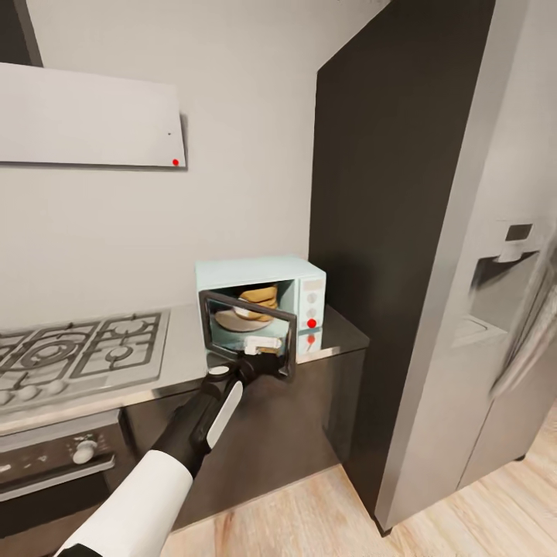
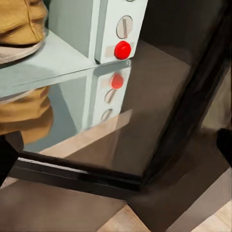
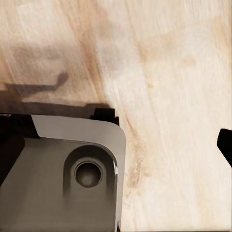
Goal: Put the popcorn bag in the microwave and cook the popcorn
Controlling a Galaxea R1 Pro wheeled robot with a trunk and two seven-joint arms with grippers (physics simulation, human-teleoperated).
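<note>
Head view, left side: steel gas hob with grates set into the grey countertop; black built-in oven with a white knob below it. Pale range hood panel on the wall above, small red dot at its lower right corner.

Left arm reaches forward from lower left, white upper segment, black forearm. Left gripper sits at the lower edge of the microwave door, which stands partly open. Finger state: cannot tell, the tips are hidden against the door frame.

Microwave, pale mint-blue, stands on the countertop at its right end, beside the dark tall cabinet. Popcorn bag, orange-brown, is inside the cavity on the turntable plate. Left wrist view shows the bag in the cavity, its reflection in the glossy surface below, and the red button on the white knob panel.

Right of the cabinet: grey refrigerator with a dispenser recess; light wood floor beneath.

Right wrist view: wood floor, grey part of the robot base. Right gripper: two dark fingertips, one at each side edge of the frame, wide apart; open.
</note>
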